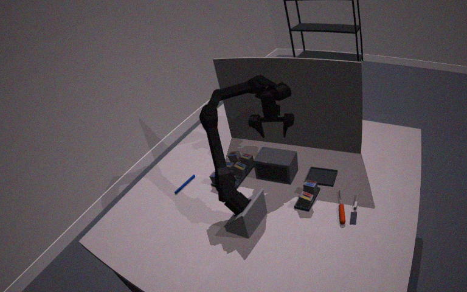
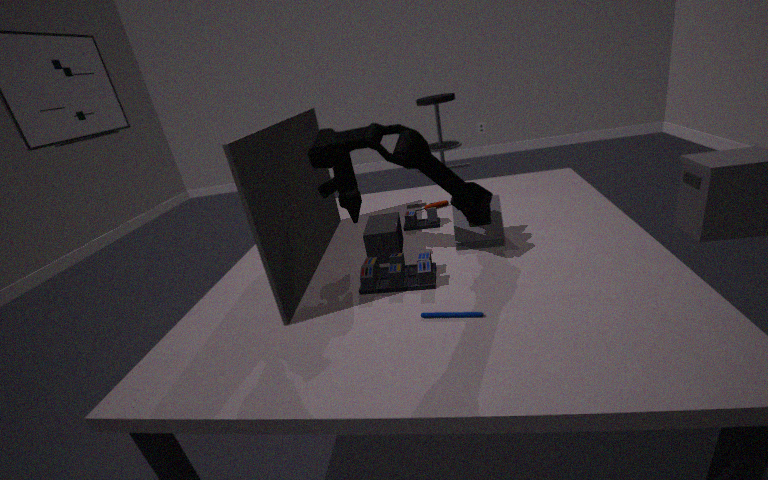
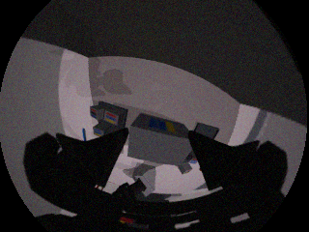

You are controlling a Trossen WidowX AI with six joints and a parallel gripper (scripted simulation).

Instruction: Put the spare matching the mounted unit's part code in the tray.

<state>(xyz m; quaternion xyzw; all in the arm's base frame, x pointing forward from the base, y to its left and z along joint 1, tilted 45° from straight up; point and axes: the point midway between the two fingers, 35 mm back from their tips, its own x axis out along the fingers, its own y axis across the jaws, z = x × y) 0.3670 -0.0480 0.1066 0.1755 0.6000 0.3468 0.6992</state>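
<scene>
The mounted unit (image 1: 273, 173) (image 2: 383, 234) (image 3: 159, 147) is a grey box before the upright panel. Its back shows blue bands and a yellow band in the wrist view. My gripper (image 1: 274, 137) (image 2: 355, 221) (image 3: 158, 131) is open and empty, above the box. Several spares with coloured bands, one a blue-and-yellow spare (image 1: 239, 167), stand on the left rack (image 2: 397, 287). Two more, an upper spare (image 1: 310, 186) and a lower spare (image 1: 306, 196), stand on the right rack (image 1: 301, 207). The tray (image 1: 321, 176) (image 3: 207, 130) is empty. The arm hides part of the left rack in the top view.
The tall dark panel (image 1: 301, 104) (image 2: 275, 214) stands behind the box. A blue pen (image 1: 184, 184) (image 2: 452, 315) lies left of the left rack. An orange-handled screwdriver (image 1: 342, 214) (image 2: 437, 204) and a grey-handled tool (image 1: 353, 218) lie right of the right rack.
</scene>
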